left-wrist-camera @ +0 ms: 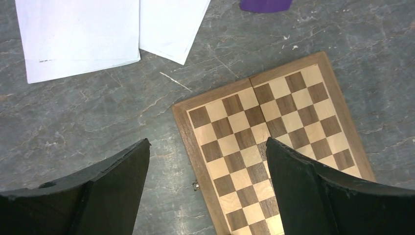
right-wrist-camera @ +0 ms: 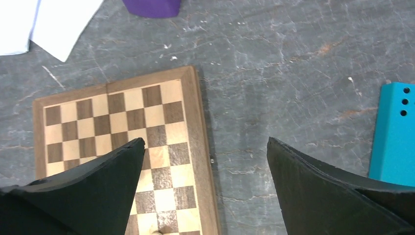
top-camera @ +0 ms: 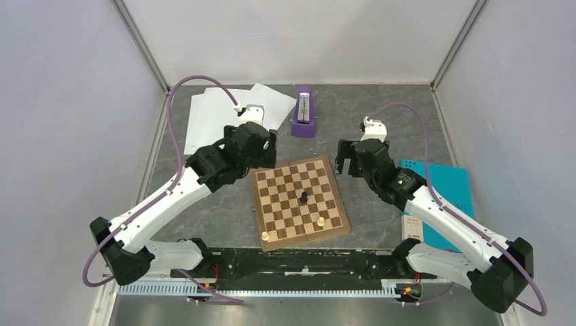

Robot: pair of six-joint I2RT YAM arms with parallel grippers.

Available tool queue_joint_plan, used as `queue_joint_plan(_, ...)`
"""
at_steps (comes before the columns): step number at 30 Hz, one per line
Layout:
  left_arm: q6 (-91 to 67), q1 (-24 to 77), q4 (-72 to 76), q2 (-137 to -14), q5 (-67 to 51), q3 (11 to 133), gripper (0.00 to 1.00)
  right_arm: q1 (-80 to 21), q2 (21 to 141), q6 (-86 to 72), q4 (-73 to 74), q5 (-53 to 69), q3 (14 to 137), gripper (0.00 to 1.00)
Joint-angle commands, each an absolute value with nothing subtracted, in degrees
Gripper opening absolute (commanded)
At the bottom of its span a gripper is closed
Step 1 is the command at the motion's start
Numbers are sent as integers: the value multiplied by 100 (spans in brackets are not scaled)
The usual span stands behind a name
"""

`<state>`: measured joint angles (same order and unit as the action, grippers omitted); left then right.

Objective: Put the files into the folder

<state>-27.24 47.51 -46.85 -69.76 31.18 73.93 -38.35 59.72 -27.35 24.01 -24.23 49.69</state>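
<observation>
Teal folder [top-camera: 452, 183] right edge, white files [top-camera: 207, 115] far left, left claw [left-wrist-camera: 208, 143], right claw [right-wrist-camera: 205, 142] gaping, empty

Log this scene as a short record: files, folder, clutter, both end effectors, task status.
files: white sheets, overlapping, far left of table
folder: teal side up, right side, partly under the right arm
clutter: chessboard in the centre with three chess pieces; purple object at the back
left end effector: open, empty, over the chessboard's left edge
right end effector: open, empty, over the chessboard's right edge
status: no files in the folder yet
</observation>
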Motion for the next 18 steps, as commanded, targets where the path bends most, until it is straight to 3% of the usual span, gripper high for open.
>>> queue_joint_plan(1,-2426,4737,-4848,-7029,3331,7588,95,-3633,5922,-2525,2577,-2408,4865,99)
queue_joint_plan(10,-2366,4720,-4851,-6974,2795,7734,95,-2651,5691,-2469,2542,-1508,3982,99)
queue_joint_plan(18,-2373,4665,-4728,-7250,2453,7823,94,-2465,5424,-2581,2467,-1302,3165,99)
